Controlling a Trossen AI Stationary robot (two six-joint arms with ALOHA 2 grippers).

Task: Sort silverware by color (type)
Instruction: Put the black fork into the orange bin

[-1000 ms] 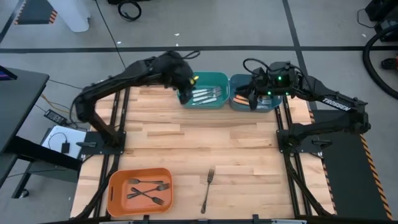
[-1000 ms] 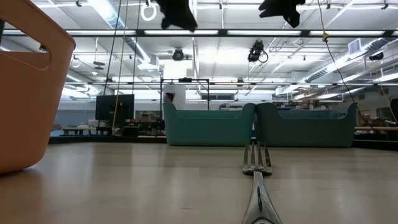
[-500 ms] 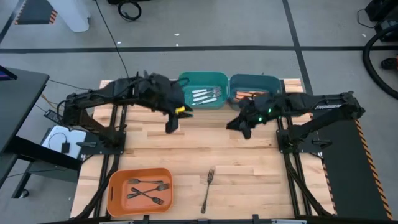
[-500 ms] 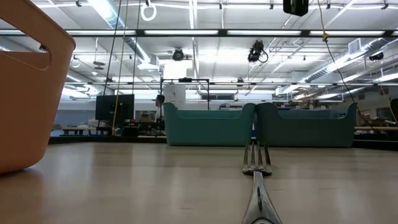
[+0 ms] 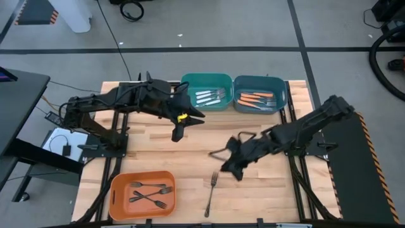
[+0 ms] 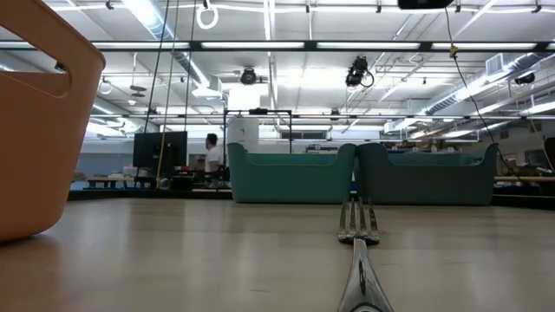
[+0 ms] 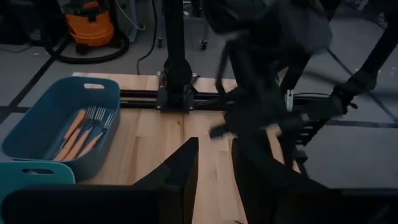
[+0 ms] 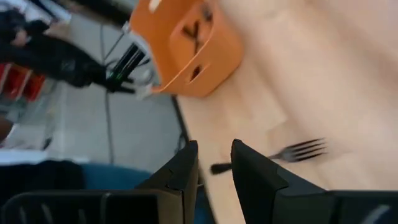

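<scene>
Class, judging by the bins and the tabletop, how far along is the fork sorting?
Nearly done: white-handled forks lie in the green bin, orange-handled forks in the blue bin, dark forks in the orange bin. Neither gripper holds anything; the right gripper nears the last dark fork on the table.

Three bins, one loose dark fork, two robot arms.

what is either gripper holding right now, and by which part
Nothing: both the left gripper and right gripper are empty, fingers apart. The last fork lies untouched.
</scene>
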